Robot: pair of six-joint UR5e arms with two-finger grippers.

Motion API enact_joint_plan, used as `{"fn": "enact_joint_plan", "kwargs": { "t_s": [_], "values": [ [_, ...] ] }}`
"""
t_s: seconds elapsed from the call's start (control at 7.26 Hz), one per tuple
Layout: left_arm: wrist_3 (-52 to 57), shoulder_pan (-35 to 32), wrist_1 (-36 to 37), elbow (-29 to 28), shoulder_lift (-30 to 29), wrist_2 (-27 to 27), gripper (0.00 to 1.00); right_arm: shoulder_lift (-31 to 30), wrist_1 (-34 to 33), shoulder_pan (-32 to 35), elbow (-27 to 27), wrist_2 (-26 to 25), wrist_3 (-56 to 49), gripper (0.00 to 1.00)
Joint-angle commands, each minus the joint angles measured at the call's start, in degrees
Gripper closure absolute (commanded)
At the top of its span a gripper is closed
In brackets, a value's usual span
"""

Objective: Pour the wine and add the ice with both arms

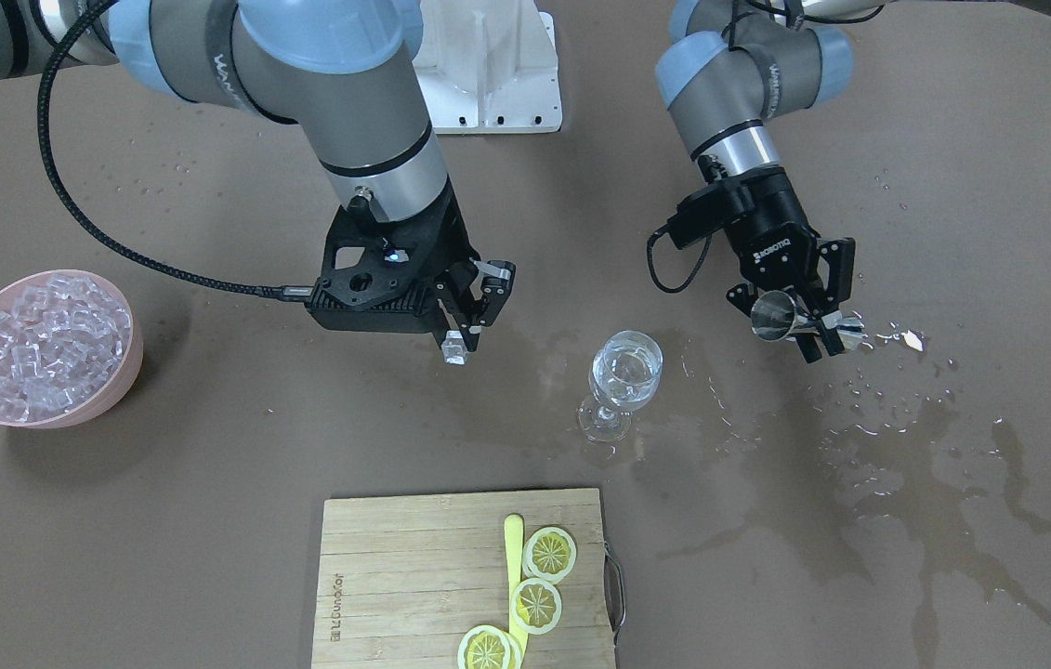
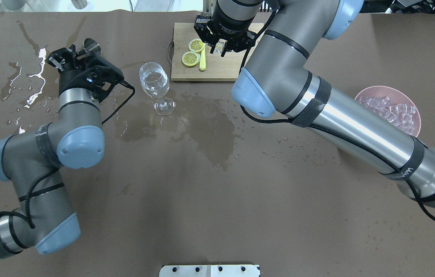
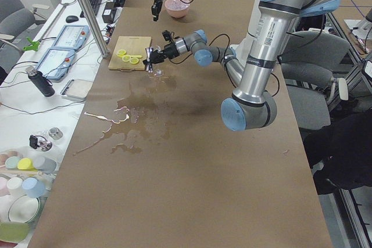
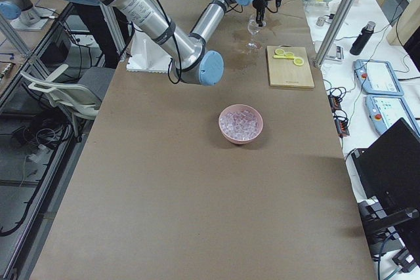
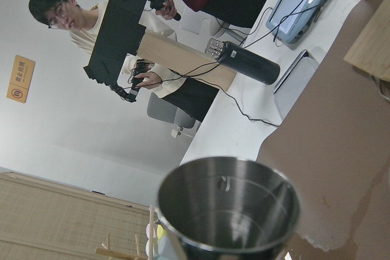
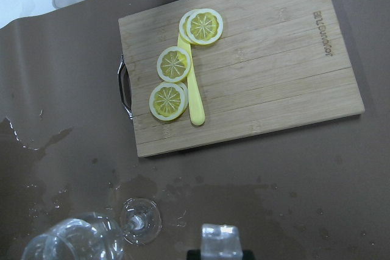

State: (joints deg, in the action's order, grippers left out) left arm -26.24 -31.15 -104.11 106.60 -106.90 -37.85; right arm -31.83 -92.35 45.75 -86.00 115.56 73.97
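Seen from the front-facing view, one ice cube [image 1: 454, 348] is pinched in the right gripper [image 1: 462, 336], raised at ten o'clock of the wine glass [image 1: 625, 358], in which clear wine [image 1: 620, 386] is held. A jigger [image 1: 781, 316] is clamped sideways by the left gripper [image 1: 818, 327] at two o'clock. More ice [image 1: 42, 339] is heaped in a pink bowl [image 1: 127, 367] at nine o'clock.

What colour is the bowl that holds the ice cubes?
Pale pink. The bowl shows best in the exterior front-facing view.
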Motion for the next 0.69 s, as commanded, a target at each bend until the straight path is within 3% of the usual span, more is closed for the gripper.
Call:
{"fn": "enact_joint_plan", "kwargs": {
  "t_s": [0.0, 0.14, 0.28, 0.55],
  "values": [
    [0.0, -6.4, -23.2, -0.4, 9.7, -12.5, 0.91, 4.5, 3.6, -0.7, 6.3, -0.2, 2.6, 1.0],
    [0.0, -12.0, -31.8, -1.9, 13.3, -22.2, 0.91, 6.7, 6.1, -1.4, 10.5, -0.2, 3.6, 1.0],
    [-2.9, -16.3, -38.0, -6.6, 14.2, -27.8, 0.91, 8.4, 6.4, -2.5, 12.3, -2.3, 4.3, 1.0],
    [-10.4, -21.7, -50.9, -15.0, 14.7, -32.9, 0.91, 12.0, 8.8, -5.0, 16.3, -5.2, 6.4, 1.0]
  ]
}}
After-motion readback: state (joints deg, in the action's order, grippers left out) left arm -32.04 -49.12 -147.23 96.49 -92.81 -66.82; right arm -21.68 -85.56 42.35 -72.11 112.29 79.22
